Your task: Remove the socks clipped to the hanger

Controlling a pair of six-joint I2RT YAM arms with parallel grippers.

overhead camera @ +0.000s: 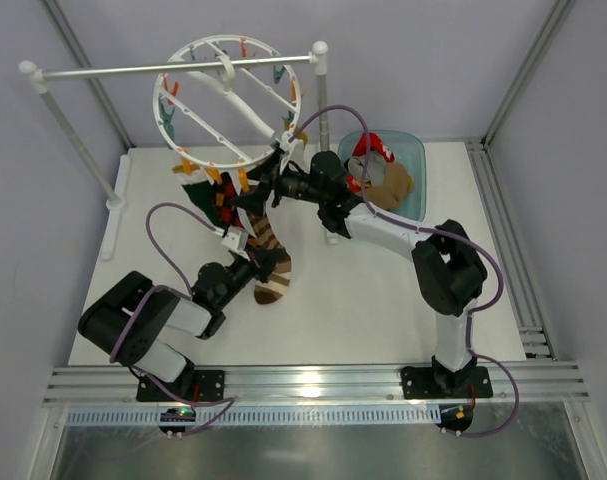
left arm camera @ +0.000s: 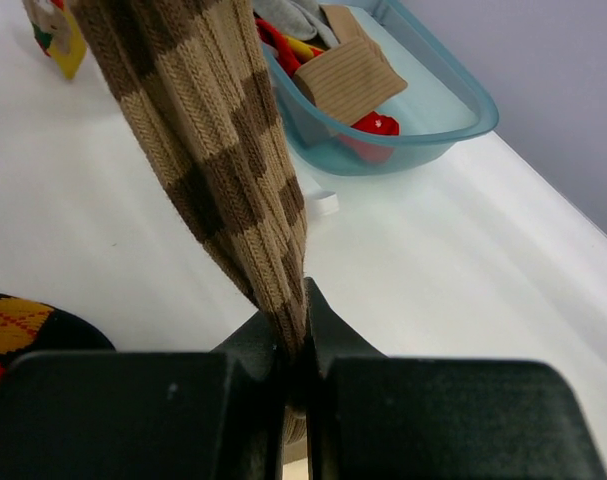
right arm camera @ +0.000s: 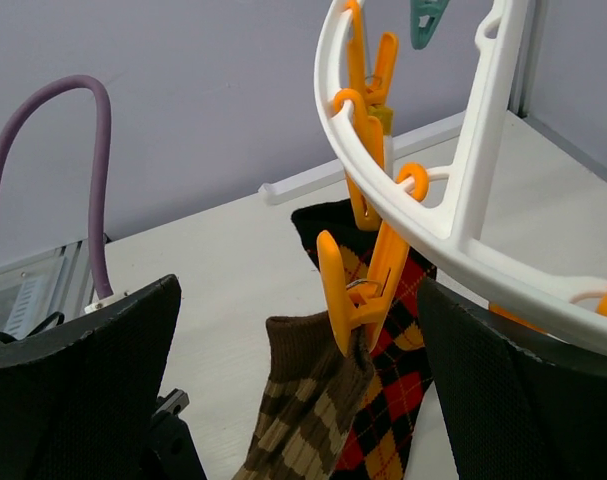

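two arms work on one sock here. on the left, the left gripper [overhead camera: 245, 258] is closed tight on the lower part of a brown-and-tan striped sock [overhead camera: 273, 275]. the left wrist view shows the knit pinched flat between its fingers [left arm camera: 253, 345] and running up out of the frame. it probably holds there so the sock can be drawn down and away once the clip lets go.

moving right, the sock's cuff sits in one orange clip [right arm camera: 358, 290] on the rim of the round white hanger [overhead camera: 163, 110], which hangs from a rail stand [overhead camera: 173, 68] with two posts. one dark argyle sock [right arm camera: 393, 400] is clipped just beside the striped one, touching it. that makes two socks counted for certain on the hanger. a dark green shape to their left in the top view may be a third, but i cannot tell.

further right, the right gripper [right arm camera: 298, 300] is spread wide and holds nothing. one finger [right arm camera: 83, 370] sits on each side of the orange clip, seemingly lined up to squeeze it open.

at the far right, one teal bin [overhead camera: 418, 150] stands on the table [overhead camera: 363, 300]. it holds a heap of loose socks in tan, red and yellow, too tangled to count.
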